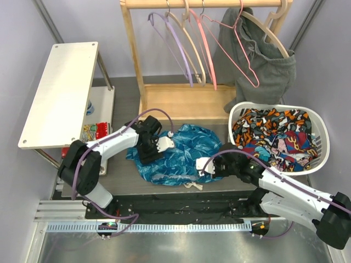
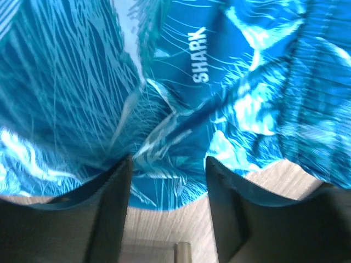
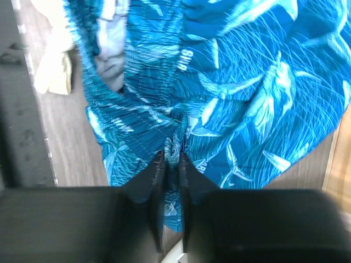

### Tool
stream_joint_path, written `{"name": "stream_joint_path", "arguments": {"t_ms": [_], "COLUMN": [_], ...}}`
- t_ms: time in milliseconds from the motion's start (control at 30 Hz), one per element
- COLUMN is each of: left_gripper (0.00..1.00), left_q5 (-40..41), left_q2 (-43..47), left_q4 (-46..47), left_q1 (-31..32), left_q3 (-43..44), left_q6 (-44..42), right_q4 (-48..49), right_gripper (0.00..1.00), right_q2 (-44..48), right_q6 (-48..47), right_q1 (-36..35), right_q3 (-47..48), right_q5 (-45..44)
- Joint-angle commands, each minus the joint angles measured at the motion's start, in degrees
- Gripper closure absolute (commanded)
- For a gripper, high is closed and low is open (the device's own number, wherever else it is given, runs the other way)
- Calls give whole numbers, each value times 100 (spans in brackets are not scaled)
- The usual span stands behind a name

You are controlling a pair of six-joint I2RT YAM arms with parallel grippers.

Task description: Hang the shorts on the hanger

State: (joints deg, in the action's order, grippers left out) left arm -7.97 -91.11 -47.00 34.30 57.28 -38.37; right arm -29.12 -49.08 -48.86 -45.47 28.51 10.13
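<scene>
The blue shorts (image 1: 178, 153) with a teal print lie crumpled on the table between the arms. They fill the left wrist view (image 2: 219, 82) and the right wrist view (image 3: 247, 93). My left gripper (image 1: 160, 145) is open over the shorts' left edge, its jaws apart above the hem and bare wood (image 2: 168, 164). My right gripper (image 1: 204, 166) is opening at a fold of the shorts' waistband (image 3: 171, 156). The white drawstring (image 1: 193, 186) trails at the front. The thin pink wire hanger (image 1: 233, 52) hangs on the rack, far from both grippers.
A wooden rack (image 1: 181, 98) holds lilac (image 1: 175, 41), beige and salmon hangers and a grey garment (image 1: 263, 63). A white basket (image 1: 323, 129) of patterned clothes stands at right. A white shelf unit (image 1: 60, 93) stands at left.
</scene>
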Motion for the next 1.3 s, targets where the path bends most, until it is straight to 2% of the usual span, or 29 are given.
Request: {"name": "stream_joint_path", "arguments": {"t_ms": [0, 33, 67, 100, 133, 200, 233, 300, 333, 467, 567, 600, 667, 833, 900, 933, 967, 1000, 1033, 1067, 1133, 1167, 1267], "left_gripper": [41, 38, 35, 27, 25, 13, 11, 2, 1, 0, 0, 0, 0, 0, 0, 0, 0, 0, 0, 0, 0, 0, 0], "left_q5": [-213, -327, -572, -714, -846, -1145, -1180, -1251, -1260, -1339, -1348, -1348, -1400, -1401, -1409, -1435, -1462, -1462, -1471, -1471, -1453, -1419, -1339], "left_q2": [506, 628, 734, 953, 1059, 1218, 1323, 1394, 1473, 1587, 1666, 1667, 1676, 1597, 1527, 1517, 1509, 1500, 1491, 1491, 1544, 1544, 1623], "left_q4": [-370, -667, -792, -915, -1203, -1424, -1582, -1785, -1856, -2120, -2112, -1998, -1962, -1909, -1892, -1883, -1865, -1856, -1856, -1848, -1839, -1830, -1786], "left_q1": [15, 15, 15, 15, 24, 24, 24, 24, 24, 24, 24, 24, 24, 32, 24, 24, 24, 24, 24, 24, 24, 24, 15], "left_q3": [380, 485, 712, 854, 1186, 1530, 1880, 2207, 2357, 3139, 3465, 3509, 3702, 4229, 4414, 4458, 4494, 4529, 4608, 4634, 4670, 4661, 4582], "left_q6": [207, 259, 347, 513, 610, 873, 953, 1024, 1051, 1138, 1261, 1305, 1393, 1446, 1490, 1508, 1525, 1543, 1552, 1552, 1552, 1543, 1534], "right_q4": [408, 321, 128, 13, -127, -444, -567, -954, -1024, -1201, -1175, -1183, -1201, -1166, -1113, -1139, -1174, -1218, -1384, -1446, -1517, -1509, -1491], "right_gripper": [71, 56, 49, 42, 31, 26, 24, 23, 22, 21, 22, 23, 24, 23, 23, 23, 23, 24, 24, 24, 26, 28, 33], "right_q2": [-14, 47, 126, 336, 425, 644, 671, 654, 645, 558, 277, 128, -362, -1216, -1787, -1998, -2261, -2690, -2956, -3358, -3686, -3801, -4170], "right_q6": [429, 482, 587, 693, 859, 1079, 1220, 1387, 1484, 1905, 2116, 2248, 2460, 2899, 3092, 3232, 3373, 3575, 3846, 3971, 4182, 4226, 4446], "right_q1": [135, 144, 135, 135, 144, 144, 144, 144, 135, 135, 135, 135, 170, 618, 1065, 1293, 1957, 2277, 2602, 3023, 3359, 3587, 3817], "right_q3": [400, 488, 715, 848, 1162, 1506, 1891, 2332, 2778, 3862, 4600, 4811, 5487, 6909, 7568, 7825, 8080, 8343, 8885, 9135, 9619, 9707, 9884], "right_q5": [-117, -21, 41, 146, 330, 402, 411, 306, 210, -318, -1133, -1745, -2338, -2630, -2499, -2142, -1877, -1561, -853, -576, -75, 354, 918]}}
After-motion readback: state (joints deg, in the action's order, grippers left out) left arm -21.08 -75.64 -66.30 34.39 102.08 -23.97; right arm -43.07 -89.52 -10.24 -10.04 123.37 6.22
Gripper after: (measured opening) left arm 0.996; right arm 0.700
